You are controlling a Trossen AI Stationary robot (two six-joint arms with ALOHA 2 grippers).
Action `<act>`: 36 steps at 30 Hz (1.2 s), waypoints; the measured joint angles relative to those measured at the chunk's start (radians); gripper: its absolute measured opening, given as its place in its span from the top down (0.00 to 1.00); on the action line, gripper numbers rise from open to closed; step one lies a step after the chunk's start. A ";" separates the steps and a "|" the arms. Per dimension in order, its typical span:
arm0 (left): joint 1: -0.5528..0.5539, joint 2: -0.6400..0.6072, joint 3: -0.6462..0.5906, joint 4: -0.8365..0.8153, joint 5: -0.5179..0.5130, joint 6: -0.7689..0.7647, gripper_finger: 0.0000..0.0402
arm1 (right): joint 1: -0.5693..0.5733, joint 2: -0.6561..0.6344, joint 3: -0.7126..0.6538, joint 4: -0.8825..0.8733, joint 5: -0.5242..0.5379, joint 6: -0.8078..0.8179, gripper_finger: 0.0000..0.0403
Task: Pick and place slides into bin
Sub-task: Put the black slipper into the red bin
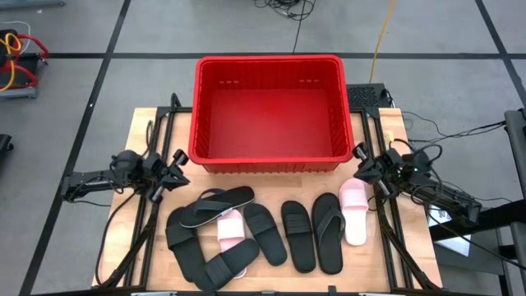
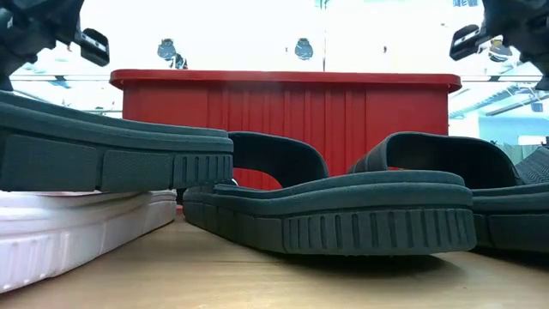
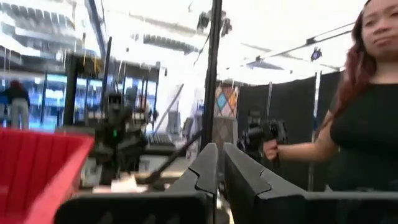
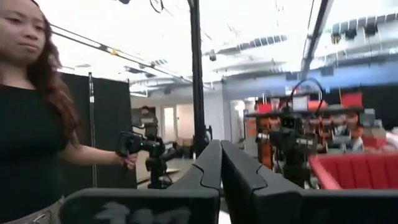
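Light, soft foam slides (image 1: 271, 234) near red bin (image 1: 267, 160); best pinched by strap. Left gripper (image 1: 174, 174) and right gripper (image 1: 362, 168) closed, empty.

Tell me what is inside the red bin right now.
The bin holds nothing: the high view shows only its bare red floor and walls. All slides lie on the table in front. Nothing inside is covered.

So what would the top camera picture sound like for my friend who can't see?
An empty red bin sits on a wooden table, with black and pink slides in front, some heaped on the left. The left gripper and right gripper wait, shut, either side.
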 joint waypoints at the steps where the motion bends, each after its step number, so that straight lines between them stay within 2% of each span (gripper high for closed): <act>1: 0.000 0.000 0.000 0.021 -0.005 0.000 0.95 | 0.000 0.000 0.000 0.019 0.003 0.000 1.00; 5: 0.000 0.000 0.049 -0.009 -0.015 0.005 0.98 | 0.000 0.000 0.005 0.037 0.060 -0.021 1.00; 9: 0.000 0.001 0.154 -0.178 -0.025 0.066 1.00 | 0.000 0.000 0.052 0.003 0.080 -0.056 1.00; 13: 0.000 0.032 0.294 -0.394 -0.066 0.137 0.97 | 0.000 0.001 0.152 -0.095 0.083 -0.148 1.00; 17: 0.000 0.108 0.434 -0.527 -0.095 0.185 0.94 | 0.000 0.039 0.278 -0.262 0.108 -0.259 1.00; 23: 0.000 0.267 0.602 -0.641 -0.096 0.236 0.94 | 0.000 0.179 0.481 -0.436 0.135 -0.398 1.00; 29: 0.000 0.444 0.764 -0.761 -0.102 0.290 0.98 | -0.001 0.358 0.629 -0.461 0.157 -0.401 1.00; 34: 0.000 0.560 0.886 -0.923 -0.124 0.306 0.99 | -0.001 0.479 0.714 -0.613 0.153 -0.360 1.00; 36: 0.000 0.593 0.926 -0.993 -0.127 0.307 0.97 | 0.000 0.513 0.730 -0.684 0.119 -0.333 1.00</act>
